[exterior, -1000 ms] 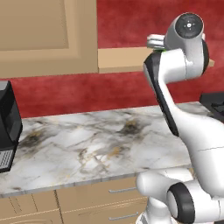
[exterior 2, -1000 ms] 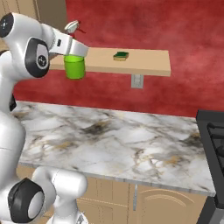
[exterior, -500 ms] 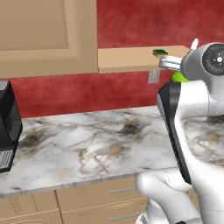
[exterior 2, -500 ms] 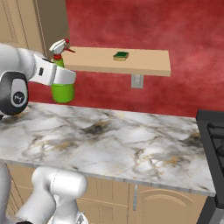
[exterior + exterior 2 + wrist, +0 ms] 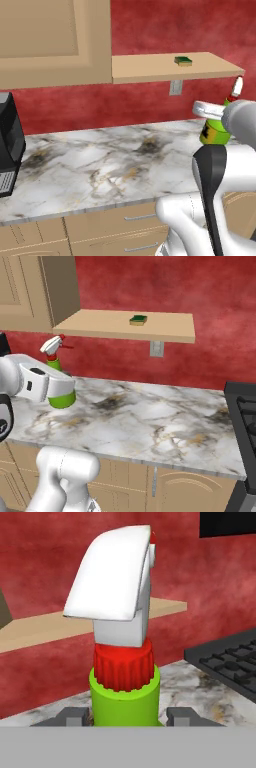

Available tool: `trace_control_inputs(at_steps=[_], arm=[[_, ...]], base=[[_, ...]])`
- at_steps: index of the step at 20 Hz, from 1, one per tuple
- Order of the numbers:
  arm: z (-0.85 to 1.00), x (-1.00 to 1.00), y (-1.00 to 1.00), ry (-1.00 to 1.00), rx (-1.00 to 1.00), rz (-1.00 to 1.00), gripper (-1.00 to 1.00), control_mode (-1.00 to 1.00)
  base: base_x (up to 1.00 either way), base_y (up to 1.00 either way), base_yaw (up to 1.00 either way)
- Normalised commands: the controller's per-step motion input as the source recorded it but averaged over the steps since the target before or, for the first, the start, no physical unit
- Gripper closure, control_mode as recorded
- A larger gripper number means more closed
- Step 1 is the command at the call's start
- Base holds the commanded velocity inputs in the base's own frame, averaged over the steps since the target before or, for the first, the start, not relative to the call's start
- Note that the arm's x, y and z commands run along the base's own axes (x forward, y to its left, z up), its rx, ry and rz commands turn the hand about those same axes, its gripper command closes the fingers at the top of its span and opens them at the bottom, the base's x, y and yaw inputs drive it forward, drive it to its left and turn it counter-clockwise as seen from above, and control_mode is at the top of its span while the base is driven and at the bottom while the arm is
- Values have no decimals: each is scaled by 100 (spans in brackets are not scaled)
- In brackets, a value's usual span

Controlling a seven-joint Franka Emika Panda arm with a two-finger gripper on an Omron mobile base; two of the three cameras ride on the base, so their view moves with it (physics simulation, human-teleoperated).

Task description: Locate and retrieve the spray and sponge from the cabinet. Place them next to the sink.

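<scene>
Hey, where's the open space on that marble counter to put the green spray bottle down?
The marble counter is bare between the black appliance at its left end and the black stove at its right. The tan wooden shelf holds the green-and-yellow sponge, with room either side. The gripper grips the green spray bottle.

Bare marble counter [image 5: 150, 421] lies open; shelf board [image 5: 165, 331] juts overhead.

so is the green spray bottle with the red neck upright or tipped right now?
Upright, roughly. The green spray bottle stands with its white trigger nozzle on top, clamped at the body by the gripper above the marble counter.
</scene>
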Motion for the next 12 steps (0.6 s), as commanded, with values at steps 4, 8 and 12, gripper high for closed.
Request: trace_control_inputs(at_steps=[4,8,12], arm=[[0,0,0,0,0,0,100,-100],[0,0,0,0,0,0,100,-100],[0,0,0,0,0,0,100,100]], base=[[0,0,0],[0,0,0],[-2,-5,-11]])
